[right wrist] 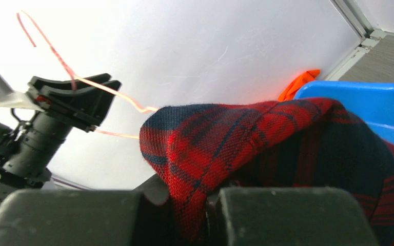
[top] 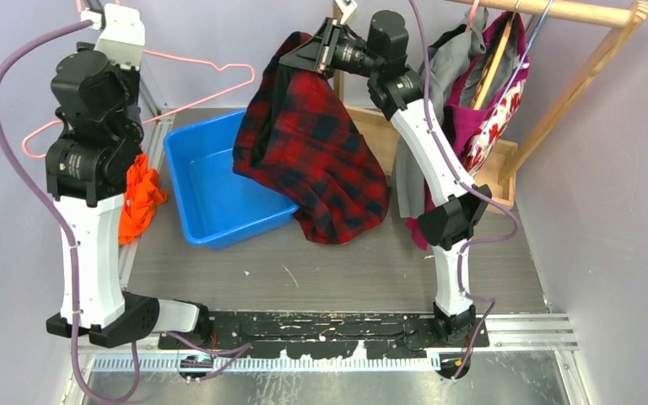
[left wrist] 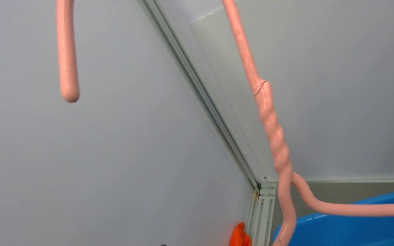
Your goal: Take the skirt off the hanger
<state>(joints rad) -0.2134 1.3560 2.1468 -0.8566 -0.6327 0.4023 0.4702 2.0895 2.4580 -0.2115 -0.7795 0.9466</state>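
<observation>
- Left arm stands raised at the left wall; its left end effector (top: 93,15) holds a bare pink wire hanger (top: 219,67) aloft, hook end at the grip.
- Right end effector (top: 299,52) is closed on the top edge of the red-and-black plaid skirt (top: 321,160); the skirt is apart from the hanger.
- The skirt hangs down, its lower hem draped over the right rim of the blue bin (top: 198,169) and reaching the counter (top: 346,270).
- Orange cloth (top: 139,198) lies just left of the bin.
- Wooden rack (top: 574,10) at rear right carries grey and magenta garments (top: 489,126).
</observation>
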